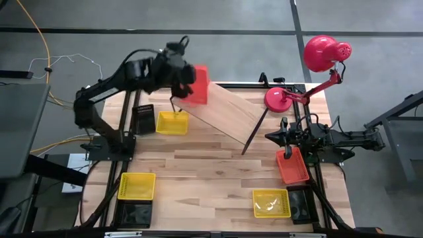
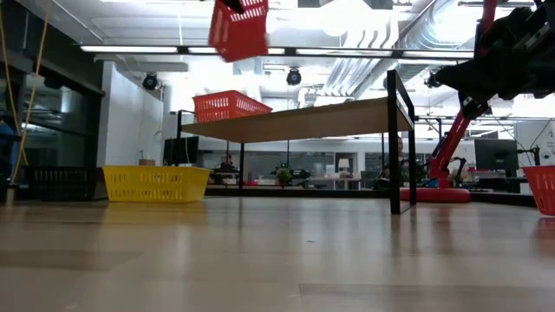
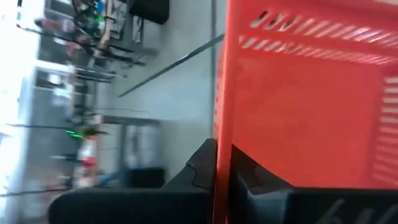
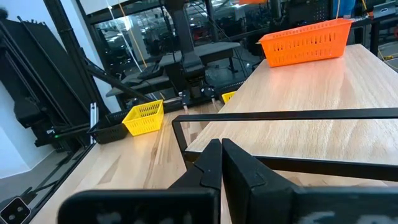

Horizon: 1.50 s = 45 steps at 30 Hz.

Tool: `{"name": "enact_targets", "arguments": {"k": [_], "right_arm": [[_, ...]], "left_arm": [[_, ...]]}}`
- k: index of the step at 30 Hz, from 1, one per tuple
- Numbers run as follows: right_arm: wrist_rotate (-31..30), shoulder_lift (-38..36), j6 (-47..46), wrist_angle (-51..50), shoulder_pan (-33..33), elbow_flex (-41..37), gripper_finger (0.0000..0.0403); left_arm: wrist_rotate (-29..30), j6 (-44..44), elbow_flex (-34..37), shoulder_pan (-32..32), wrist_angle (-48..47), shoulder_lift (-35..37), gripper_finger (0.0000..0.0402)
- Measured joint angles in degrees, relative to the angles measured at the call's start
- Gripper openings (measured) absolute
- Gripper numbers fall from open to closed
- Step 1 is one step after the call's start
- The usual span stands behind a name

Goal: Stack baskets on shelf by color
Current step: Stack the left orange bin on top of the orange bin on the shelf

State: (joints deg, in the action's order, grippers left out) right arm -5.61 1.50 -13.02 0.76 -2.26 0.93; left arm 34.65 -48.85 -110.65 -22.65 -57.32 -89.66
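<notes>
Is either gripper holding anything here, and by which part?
The left gripper holds an orange-red plastic lattice basket by its rim wall, above the shelf. The right gripper is shut and holds nothing.

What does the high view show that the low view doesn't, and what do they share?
Only the high view shows the front yellow baskets and the lamp's red head. Only the low view shows an orange-red basket resting on the shelf, with another basket in the air well above it. Both show that basket held by the left end effector, and the yellow basket beside the shelf.
</notes>
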Motion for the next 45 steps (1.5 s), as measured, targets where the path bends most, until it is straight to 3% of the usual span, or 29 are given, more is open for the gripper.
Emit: {"name": "enact_targets", "arguments": {"k": [7,10,16,23,37,45], "right_arm": [[0.0,0.0,0.01,0.0,-0.02,0.0,0.0],[0.0,0.0,0.0,0.02,-0.02,0.0,0.0],[0.0,0.0,0.01,0.0,0.0,0.0,0.0],[0.0,0.0,0.01,0.0,-0.01,0.0,0.0],[0.0,0.0,0.0,0.01,-0.02,0.0,0.0],[0.0,0.0,0.0,0.01,0.0,0.0,0.0]], "left_arm": [[0.09,-18.52,-4.33,-2.3,-1.38,-6.07,0.0],[-0.43,-21.97,-4.35,-3.6,-3.55,-8.1,0.0],[-2.38,-21.81,-4.35,-7.14,-8.87,-11.16,0.0],[-10.14,-19.76,-4.33,-9.08,-9.37,-11.66,0.0],[-12.34,-14.18,-4.33,-9.19,-9.33,-11.7,0.0002],[-12.32,-11.84,-4.33,-9.2,-9.31,-11.7,0.0034]]}}
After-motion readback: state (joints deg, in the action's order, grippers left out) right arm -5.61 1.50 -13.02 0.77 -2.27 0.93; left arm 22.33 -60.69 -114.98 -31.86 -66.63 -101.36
